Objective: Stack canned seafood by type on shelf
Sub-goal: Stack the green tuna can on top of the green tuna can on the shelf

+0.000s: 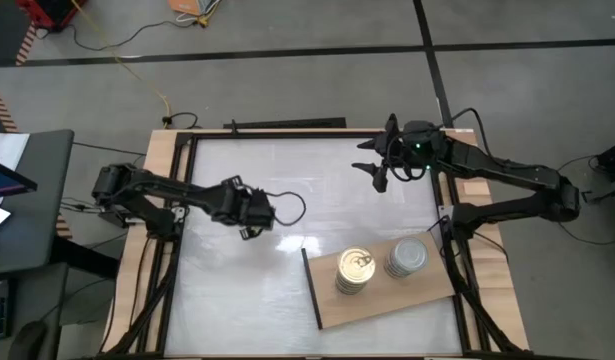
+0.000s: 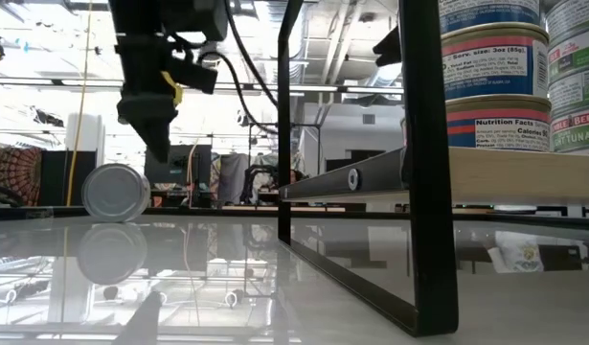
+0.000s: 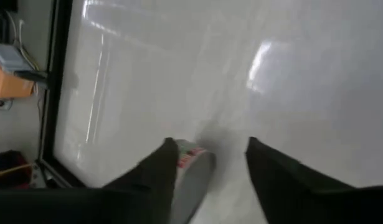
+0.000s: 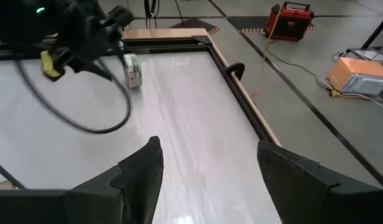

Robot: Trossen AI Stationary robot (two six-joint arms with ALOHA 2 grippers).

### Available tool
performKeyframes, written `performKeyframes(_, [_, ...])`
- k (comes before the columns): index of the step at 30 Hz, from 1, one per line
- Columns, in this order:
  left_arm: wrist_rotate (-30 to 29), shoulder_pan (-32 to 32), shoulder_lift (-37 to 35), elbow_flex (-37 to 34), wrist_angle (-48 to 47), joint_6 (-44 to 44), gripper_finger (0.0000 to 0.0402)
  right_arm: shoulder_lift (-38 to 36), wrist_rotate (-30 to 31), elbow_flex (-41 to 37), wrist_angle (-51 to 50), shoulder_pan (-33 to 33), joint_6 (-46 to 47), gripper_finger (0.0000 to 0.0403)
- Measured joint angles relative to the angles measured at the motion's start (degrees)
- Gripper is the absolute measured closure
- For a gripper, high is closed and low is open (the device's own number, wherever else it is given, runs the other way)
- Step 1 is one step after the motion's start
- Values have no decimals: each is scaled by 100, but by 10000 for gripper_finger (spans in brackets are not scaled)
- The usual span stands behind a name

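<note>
One silver-lidded can (image 2: pixel 115 192) lies on its side on the glossy white table, its label band showing in the right wrist view (image 4: pixel 132 70). My left gripper (image 1: pixel 255 215) hovers open just above it. In the left wrist view the can (image 3: pixel 194 177) sits beside one finger, partly in the gap. The low view shows a small gap between fingertip and can. The shelf (image 1: pixel 387 295) lies at the table's near right and carries a gold-lidded stack (image 1: pixel 355 268) and a silver-lidded stack (image 1: pixel 407 257). My right gripper (image 1: pixel 380 168) waits open near the far right.
Wooden rails and a dark frame (image 1: pixel 177 200) border the table. In the low view a black upright frame (image 2: pixel 423 163) stands in front of the shelf's stacks (image 2: pixel 495 77). Bare white table (image 1: pixel 317 180) stretches between the two grippers. A cable loops beside the left gripper (image 1: pixel 292 208).
</note>
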Motion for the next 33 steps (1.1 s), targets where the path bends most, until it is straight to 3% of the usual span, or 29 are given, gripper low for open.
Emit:
performKeyframes(4, [236, 507, 0, 0, -13, 567, 152, 0, -1, 0, -92, -18, -39, 117])
performKeyframes(7, [797, 902, 0, 0, -51, 997, 118, 0, -3, 0, -159, -18, -49, 117])
performKeyframes(11, [1462, 1345, 55, 0, -298, 1485, 105, 0, -3, 0, -215, -18, -46, 117])
performKeyframes(16, [1358, 1655, 190, -4, -931, 2092, 106, 0, -5, 0, -213, -18, -46, 117])
performKeyframes(25, [1471, 1722, 199, -726, -926, 2600, 147, 0, -16, 0, -213, 155, 6, 117])
performKeyframes(33, [1437, 1705, 199, -826, -1036, 2623, 277, 0, -18, 0, -197, 207, 62, 117])
